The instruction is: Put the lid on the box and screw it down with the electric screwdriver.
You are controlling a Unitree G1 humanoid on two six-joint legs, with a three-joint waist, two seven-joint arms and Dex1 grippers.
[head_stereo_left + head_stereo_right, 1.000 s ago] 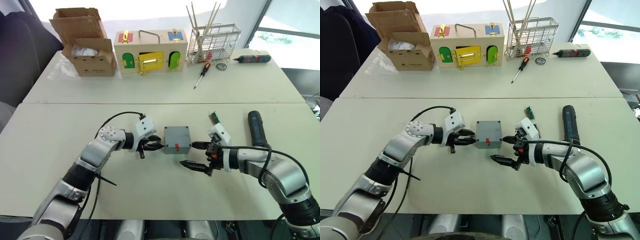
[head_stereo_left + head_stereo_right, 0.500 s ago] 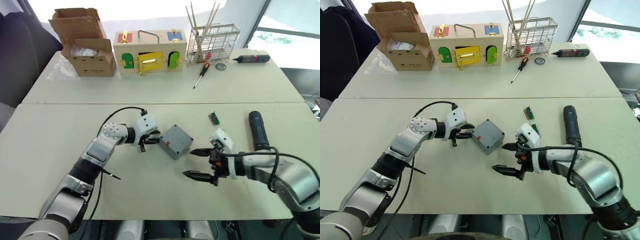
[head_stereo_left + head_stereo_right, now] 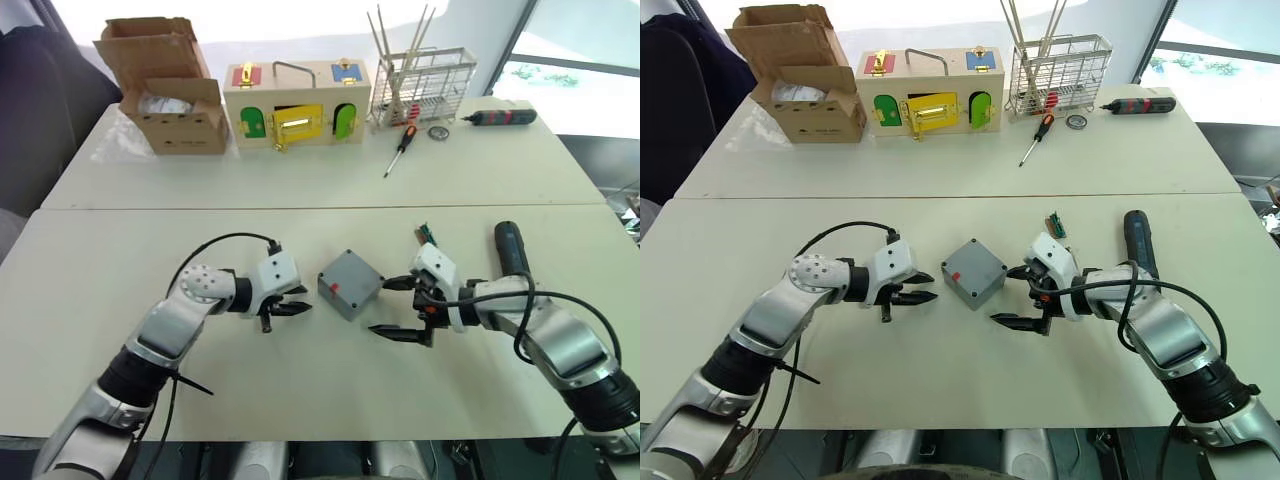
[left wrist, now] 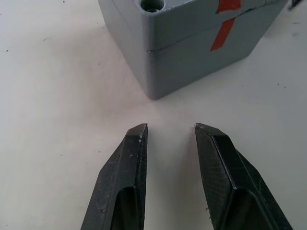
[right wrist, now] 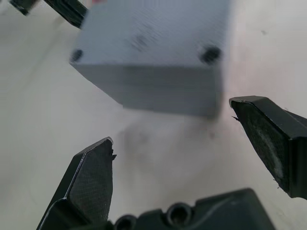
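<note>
While the box (image 3: 350, 283) sits turned at an angle between your 2 arms, neither claw has hold of anything. Your left gripper (image 3: 290, 306) rests just to the left of the box, its 2 fingers a small gap apart and bare, aimed at the nearest corner without touching it. Your right gripper (image 3: 397, 308) is just to the right of the box, spread wide, 1 finger near the box's right edge and the other lower on the table, also holding nothing.

From the left wrist view you can see a seam running round the box below its top, with red tape (image 4: 222, 33) crossing it and a screw hole in the corner, so the lid (image 4: 201, 5) looks already seated on the box. That puts you, by my reading, at the squaring-up step, with screwing still to come.

Right of the box, beyond your right forearm, the electric screwdriver (image 3: 513, 252) lies on the table, untouched. A small green part (image 3: 429, 236) lies between it and the box.

Your next move calls for steadying the box with the left gripper, and closing the right gripper at the box's right side.

Far behind the box stand a cardboard box (image 3: 170, 85), a wooden box (image 3: 292, 103) and a wire rack (image 3: 420, 85).
</note>
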